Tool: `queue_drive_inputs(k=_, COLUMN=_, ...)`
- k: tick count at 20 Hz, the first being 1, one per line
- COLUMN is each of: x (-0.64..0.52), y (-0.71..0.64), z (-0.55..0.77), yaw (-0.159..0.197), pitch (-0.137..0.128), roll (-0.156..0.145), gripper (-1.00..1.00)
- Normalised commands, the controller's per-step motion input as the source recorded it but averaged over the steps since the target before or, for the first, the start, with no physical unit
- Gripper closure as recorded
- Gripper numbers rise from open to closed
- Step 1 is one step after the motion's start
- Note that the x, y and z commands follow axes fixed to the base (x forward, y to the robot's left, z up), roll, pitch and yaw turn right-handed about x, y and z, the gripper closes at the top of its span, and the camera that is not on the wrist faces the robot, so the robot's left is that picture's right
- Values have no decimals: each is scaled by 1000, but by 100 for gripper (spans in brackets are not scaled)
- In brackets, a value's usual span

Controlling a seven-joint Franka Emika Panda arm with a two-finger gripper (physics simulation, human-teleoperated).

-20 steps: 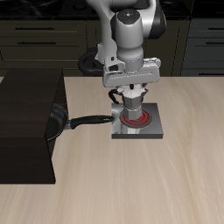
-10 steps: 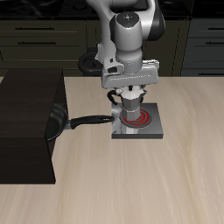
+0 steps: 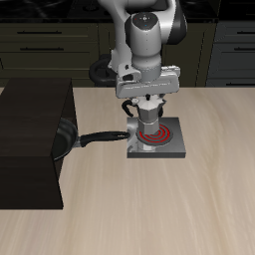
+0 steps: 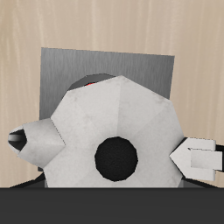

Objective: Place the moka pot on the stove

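The silver moka pot (image 3: 147, 118) hangs between the fingers of my gripper (image 3: 147, 110), over the stove (image 3: 171, 148). It sits above the red coil rings, toward the plate's back edge. The gripper is shut on the pot's top. In the wrist view the pot (image 4: 114, 105) fills the picture, its black lid knob in the middle. One dark grey finger (image 4: 199, 157) shows at its side, and the other finger shows at the opposite side. The grey stove plate (image 4: 61, 70) lies beneath. I cannot tell whether the pot's base touches the stove.
A black frying pan (image 3: 66, 141) lies beside the stove, its handle (image 3: 100, 137) pointing at the stove's edge. A large black box (image 3: 30, 139) stands beside the pan. Dark cabinets stand behind the table.
My gripper and the moka pot have risen slightly, and more of the red coil shows in front of the pot. The pan, box and stove have not moved.
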Motion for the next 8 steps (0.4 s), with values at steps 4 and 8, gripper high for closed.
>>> queue_drive_inputs(k=4, x=-41, y=16, z=14, yaw=6, pitch=-17, roll=-1, gripper=-100)
queue_drive_inputs(k=8, x=1, y=1, z=16, yaw=10, pitch=-6, roll=-3, gripper=-100)
